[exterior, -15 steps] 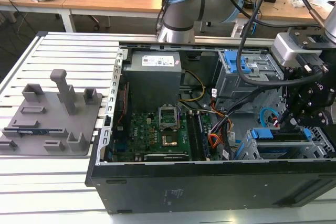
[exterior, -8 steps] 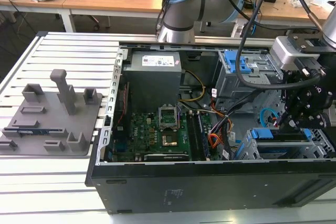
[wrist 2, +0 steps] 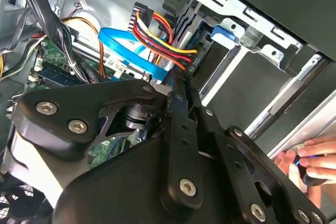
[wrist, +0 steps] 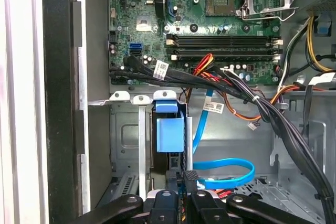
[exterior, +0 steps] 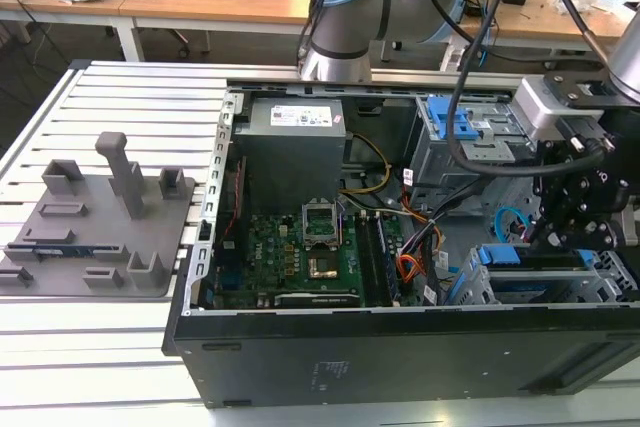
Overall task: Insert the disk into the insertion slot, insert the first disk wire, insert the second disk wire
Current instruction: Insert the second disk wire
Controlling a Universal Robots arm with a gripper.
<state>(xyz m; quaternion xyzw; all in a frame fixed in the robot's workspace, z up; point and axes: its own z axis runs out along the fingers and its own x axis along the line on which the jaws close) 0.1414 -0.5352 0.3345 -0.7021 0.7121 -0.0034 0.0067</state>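
The disk [exterior: 530, 257], with its bright blue carrier, sits in the insertion slot [exterior: 612, 282] at the case's front corner, on the exterior view's right. In the first wrist view the disk [wrist: 170, 132] stands edge-on between the slot's grey metal walls [wrist: 126, 135]. My gripper [wrist: 186, 178] is shut, with its tips at the disk's rear end. A flat blue disk wire [wrist: 226, 170] loops to end right beside the fingertips. A bundle of red, yellow and black wires [wrist 2: 157, 38] runs down to the same spot just ahead of the gripper [wrist 2: 179, 90]. I cannot tell whether a connector is pinched.
The motherboard [wrist: 210, 19] and a thick black cable bundle [wrist: 210, 80] lie close to the disk bay. A taller grey cage with a blue tab [exterior: 455, 122] stands behind. A person's hand [wrist 2: 310, 161] rests outside the case. A grey fixture plate [exterior: 100, 217] lies on the exterior view's left.
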